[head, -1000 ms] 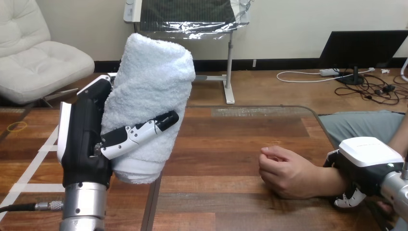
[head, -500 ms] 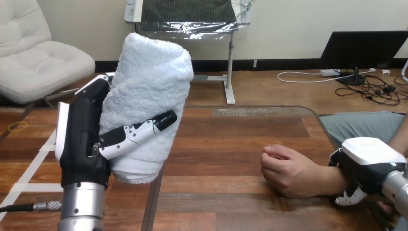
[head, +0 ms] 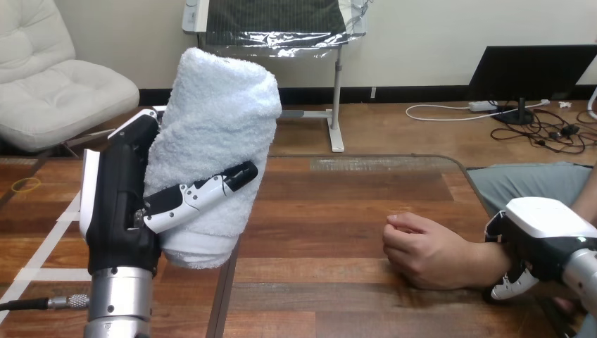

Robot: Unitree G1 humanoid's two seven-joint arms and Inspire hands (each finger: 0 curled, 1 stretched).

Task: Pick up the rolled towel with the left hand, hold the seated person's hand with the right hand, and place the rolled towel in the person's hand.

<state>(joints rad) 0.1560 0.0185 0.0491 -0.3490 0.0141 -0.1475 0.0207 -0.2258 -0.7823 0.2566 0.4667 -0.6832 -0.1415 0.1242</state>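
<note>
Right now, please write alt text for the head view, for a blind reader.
The robot's left hand holds a white rolled towel upright above the table, at the left. At lower right, its right hand curls round the person's wrist; the person's hand rests, loosely closed, on the table.

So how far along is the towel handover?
Pickup done: the left robot hand grips the rolled towel above the table. The right robot hand curls round the person's wrist. Left: carrying the towel across into the person's hand, which is closed.
</note>
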